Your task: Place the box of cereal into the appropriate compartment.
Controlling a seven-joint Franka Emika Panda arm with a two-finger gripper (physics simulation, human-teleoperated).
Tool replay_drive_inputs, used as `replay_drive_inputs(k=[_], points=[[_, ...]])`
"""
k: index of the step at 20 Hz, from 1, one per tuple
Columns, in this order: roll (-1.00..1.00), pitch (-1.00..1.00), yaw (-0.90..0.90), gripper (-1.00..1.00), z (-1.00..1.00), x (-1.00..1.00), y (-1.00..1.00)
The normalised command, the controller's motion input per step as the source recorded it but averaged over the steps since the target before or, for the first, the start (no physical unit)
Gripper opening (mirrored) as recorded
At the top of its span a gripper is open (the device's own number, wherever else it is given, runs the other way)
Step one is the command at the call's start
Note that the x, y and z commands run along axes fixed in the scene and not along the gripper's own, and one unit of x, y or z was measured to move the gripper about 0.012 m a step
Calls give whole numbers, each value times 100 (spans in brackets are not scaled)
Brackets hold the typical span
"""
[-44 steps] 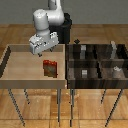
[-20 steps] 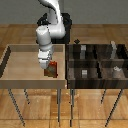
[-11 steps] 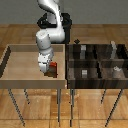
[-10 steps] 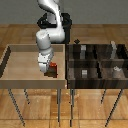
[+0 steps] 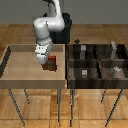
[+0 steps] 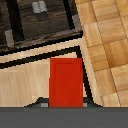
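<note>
Tool (image 5: 48, 61) clamped on cereal box (image 6: 66, 81) above tan tray (image 5: 25, 62), wooden floor (image 5: 100, 107).

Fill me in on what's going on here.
A single robot arm is rising out of the light wooden tray and has its claw around the red-orange box of cereal. The box is held up off the tray's floor near the side closest to the dark compartment bin, which lies to the exterior view's right. The cereal has not yet gone into any compartment. The claw has closed on the box.
</note>
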Motion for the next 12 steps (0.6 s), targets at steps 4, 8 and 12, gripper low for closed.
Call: replay_drive_inputs(k=[4, 8, 12], points=[[0, 0, 0, -100, 100, 0, 0], [0, 0, 0, -100, 0, -50, 0], [0, 0, 0, -100, 0, -100, 0]])
